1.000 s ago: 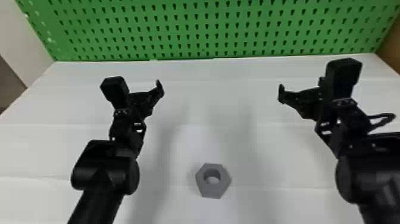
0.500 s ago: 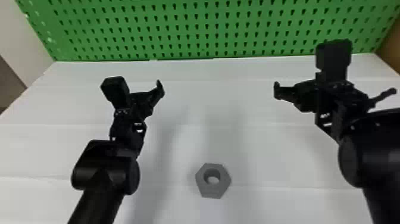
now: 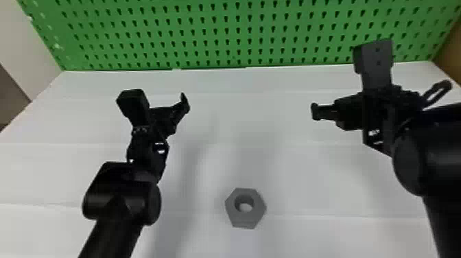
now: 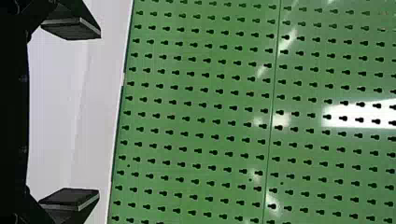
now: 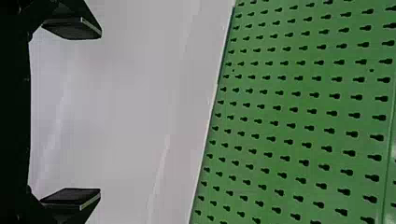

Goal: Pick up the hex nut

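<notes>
The grey hex nut (image 3: 252, 217) lies flat on the white table, hole facing up, near the front middle of the head view. My left gripper (image 3: 181, 111) is above the table, farther back and to the nut's left. In the left wrist view, that gripper (image 4: 98, 114) stands open with nothing between its fingers. Off to the nut's right and also farther back, my right gripper (image 3: 319, 112) is held above the table. The right wrist view has this gripper (image 5: 100, 112) open too, its fingers wide apart and nothing between them.
A green pegboard (image 3: 219, 37) rises along the back edge of the white table (image 3: 291, 178). A brown surface (image 3: 449, 58) borders the table at the far right, and a pale wall (image 3: 31, 51) stands at the left.
My right arm has shifted slightly left in the head view, and its wrist has turned and come nearer the camera. The left arm and the nut have kept their places.
</notes>
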`<state>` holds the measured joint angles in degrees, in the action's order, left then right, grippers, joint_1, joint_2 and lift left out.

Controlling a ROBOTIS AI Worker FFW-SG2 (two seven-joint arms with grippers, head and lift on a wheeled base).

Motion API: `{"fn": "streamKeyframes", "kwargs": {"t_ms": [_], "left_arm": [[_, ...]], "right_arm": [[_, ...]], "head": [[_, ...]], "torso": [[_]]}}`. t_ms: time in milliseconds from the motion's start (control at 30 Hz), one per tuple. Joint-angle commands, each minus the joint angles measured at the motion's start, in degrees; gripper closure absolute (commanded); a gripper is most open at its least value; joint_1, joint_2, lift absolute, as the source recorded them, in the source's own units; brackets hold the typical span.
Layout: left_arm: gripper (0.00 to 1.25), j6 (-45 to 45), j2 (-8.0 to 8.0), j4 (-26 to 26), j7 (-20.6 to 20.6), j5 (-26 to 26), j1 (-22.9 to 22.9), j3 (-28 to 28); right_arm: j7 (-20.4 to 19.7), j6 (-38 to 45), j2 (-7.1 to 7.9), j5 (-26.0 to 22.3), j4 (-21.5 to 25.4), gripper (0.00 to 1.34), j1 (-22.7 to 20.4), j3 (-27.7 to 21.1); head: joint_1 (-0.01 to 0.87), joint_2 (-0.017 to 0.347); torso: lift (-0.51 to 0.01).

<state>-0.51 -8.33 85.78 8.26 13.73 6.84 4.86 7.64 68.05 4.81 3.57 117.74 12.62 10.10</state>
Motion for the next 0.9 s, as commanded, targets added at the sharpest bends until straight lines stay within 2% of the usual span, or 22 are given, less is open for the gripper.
{"fn": "streamKeyframes", "kwargs": {"t_ms": [0,433,533,733,867], "left_arm": [[0.09,0.16,0.07,0.00,0.00,-0.11,0.20,-0.02],[0.09,0.60,-0.02,0.00,0.00,-0.55,0.37,-0.02],[0.09,0.68,0.07,0.00,0.00,-0.72,0.37,-0.02],[0.09,0.77,0.07,-0.09,0.00,-0.72,0.46,-0.11],[0.09,0.77,-0.02,-0.09,0.00,-0.72,0.46,-0.11]], "right_arm": [[0.00,4.82,0.64,-1.55,0.29,0.11,1.70,1.32],[0.00,18.00,0.72,-3.31,0.12,0.11,5.83,3.69],[0.00,22.03,0.81,-5.07,-0.32,0.11,7.41,3.52],[0.00,22.03,2.04,-7.97,-1.90,0.11,10.14,5.63],[0.00,22.03,1.60,-10.43,-3.40,0.11,10.31,4.75]], "head": [[0.785,0.152],[0.785,0.152],[0.785,0.152],[0.785,0.152],[0.785,0.152]], "torso": [[-0.079],[-0.079],[-0.079],[-0.079],[-0.079]]}}
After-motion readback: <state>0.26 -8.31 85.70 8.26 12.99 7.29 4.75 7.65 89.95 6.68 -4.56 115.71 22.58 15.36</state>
